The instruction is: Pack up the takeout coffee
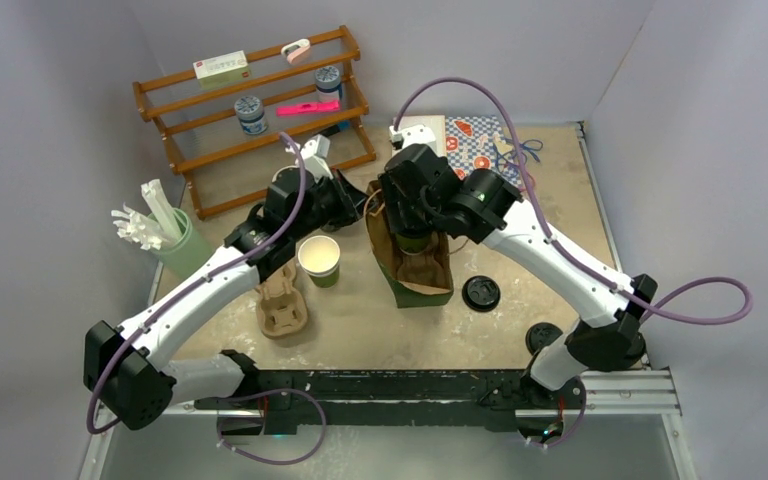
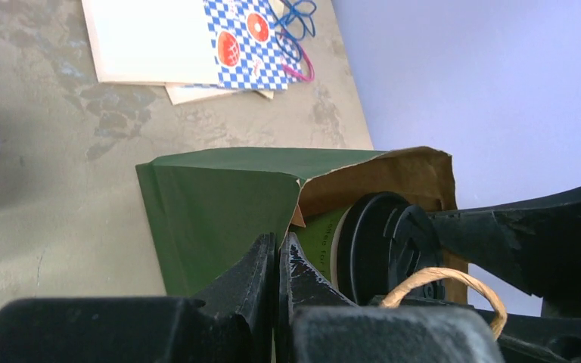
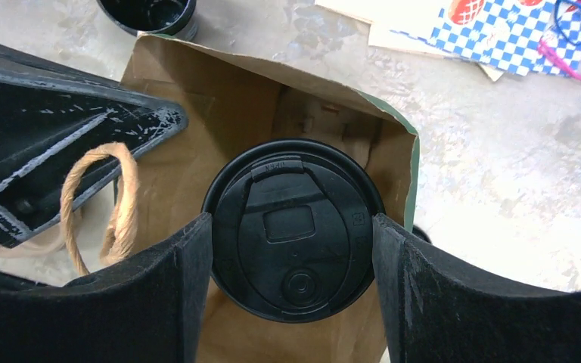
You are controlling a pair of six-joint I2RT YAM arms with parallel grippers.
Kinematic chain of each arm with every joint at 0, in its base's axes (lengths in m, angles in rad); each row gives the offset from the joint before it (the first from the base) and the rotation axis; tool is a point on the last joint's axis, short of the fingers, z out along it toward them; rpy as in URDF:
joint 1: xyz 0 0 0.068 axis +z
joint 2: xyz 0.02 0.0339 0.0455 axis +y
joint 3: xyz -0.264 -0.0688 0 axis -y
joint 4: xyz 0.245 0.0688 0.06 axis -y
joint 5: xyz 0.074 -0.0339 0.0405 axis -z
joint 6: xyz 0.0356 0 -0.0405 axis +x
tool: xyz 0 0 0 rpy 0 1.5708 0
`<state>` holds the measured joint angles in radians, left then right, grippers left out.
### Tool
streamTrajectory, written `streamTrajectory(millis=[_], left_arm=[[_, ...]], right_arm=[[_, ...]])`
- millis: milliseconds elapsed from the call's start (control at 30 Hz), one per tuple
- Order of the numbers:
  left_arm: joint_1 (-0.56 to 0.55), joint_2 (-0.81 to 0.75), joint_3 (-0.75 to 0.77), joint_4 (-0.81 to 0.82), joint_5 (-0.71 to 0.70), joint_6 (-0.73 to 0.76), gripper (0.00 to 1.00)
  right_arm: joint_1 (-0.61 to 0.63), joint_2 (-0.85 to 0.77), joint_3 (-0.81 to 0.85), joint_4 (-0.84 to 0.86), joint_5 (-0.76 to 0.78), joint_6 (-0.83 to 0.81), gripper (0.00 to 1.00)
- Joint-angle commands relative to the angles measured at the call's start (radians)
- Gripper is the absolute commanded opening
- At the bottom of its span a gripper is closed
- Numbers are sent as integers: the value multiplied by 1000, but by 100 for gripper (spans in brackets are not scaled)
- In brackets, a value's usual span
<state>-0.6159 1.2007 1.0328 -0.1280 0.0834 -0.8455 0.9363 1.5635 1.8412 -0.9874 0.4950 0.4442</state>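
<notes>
The takeout coffee [image 3: 293, 227], an olive-green cup under a round black sip lid, hangs in the mouth of a green paper bag [image 1: 420, 275] with a brown inside. My right gripper [image 3: 293, 253] is shut on it, a finger pressed against each side of the lid. From the left wrist view the cup [image 2: 367, 242] lies just inside the bag's opening. My left gripper [image 2: 278, 253] is shut on the edge of the bag's [image 2: 219, 204] green wall, next to its twine handle [image 2: 439, 280]. Seen from above, both grippers meet at the bag's far end.
A lidless green cup [image 1: 319, 260] and a cardboard cup carrier [image 1: 282, 305] stand left of the bag. A loose black lid [image 1: 481, 293] lies to its right. A black cup [image 3: 147, 15] sits left of the bag. A wooden rack [image 1: 255, 110], a utensil holder [image 1: 165, 235] and checked papers [image 1: 475, 140] line the back.
</notes>
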Motion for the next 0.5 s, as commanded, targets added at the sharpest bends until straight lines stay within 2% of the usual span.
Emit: streamTrajectory(millis=[0, 100, 233, 400, 467], left_arm=[[1, 19, 25, 104, -72, -41, 1], [0, 63, 65, 8, -76, -105, 1], [-40, 102, 118, -102, -67, -201, 0], [-128, 113, 167, -199, -172, -285, 0], [-143, 138, 239, -257, -215, -254, 0]], right_arm=[[-7, -5, 49, 82, 90, -60, 24], [-5, 29, 132, 41, 102, -84, 24], [-7, 24, 208, -58, 157, -30, 22], [-7, -78, 63, -55, 122, 49, 19], [-5, -115, 3, -39, 107, 65, 18]])
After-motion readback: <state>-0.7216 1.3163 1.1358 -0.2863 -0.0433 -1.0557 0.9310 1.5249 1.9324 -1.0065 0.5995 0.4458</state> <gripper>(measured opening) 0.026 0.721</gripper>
